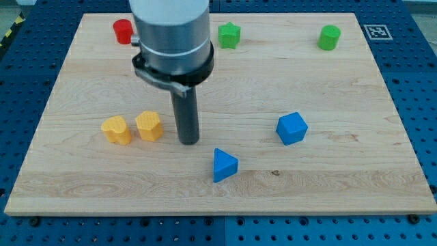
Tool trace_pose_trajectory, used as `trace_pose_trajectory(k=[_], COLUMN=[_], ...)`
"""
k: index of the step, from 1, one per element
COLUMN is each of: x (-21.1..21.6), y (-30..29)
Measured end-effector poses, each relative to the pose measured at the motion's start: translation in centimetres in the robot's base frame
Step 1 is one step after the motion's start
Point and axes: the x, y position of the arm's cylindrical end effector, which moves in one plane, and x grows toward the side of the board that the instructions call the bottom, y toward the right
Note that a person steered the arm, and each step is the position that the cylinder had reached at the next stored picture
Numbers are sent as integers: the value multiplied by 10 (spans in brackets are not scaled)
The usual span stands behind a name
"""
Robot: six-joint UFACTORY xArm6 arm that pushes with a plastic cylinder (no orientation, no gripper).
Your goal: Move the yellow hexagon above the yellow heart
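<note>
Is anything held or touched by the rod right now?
Nothing is held. My tip rests on the board, just right of the yellow hexagon, seemingly not touching it.

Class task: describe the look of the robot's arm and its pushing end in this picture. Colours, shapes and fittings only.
The arm shows as a broad grey cylinder with a smooth, slightly glossy surface. Below it sits a black ring clamp with a small lug on its lower edge. From the clamp hangs a straight dark cylindrical rod, much narrower than the body, ending in my tip, which is blunt. No cables or markings are visible.

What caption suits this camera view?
My tip rests just right of the yellow hexagon, which is beside the yellow heart.
</note>
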Motion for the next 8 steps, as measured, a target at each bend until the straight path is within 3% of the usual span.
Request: trace_pose_trajectory(k=[2,4,5,6,8], x=[-11,-79,-72,-90,-100], y=[-56,-91,-54,-33,-100])
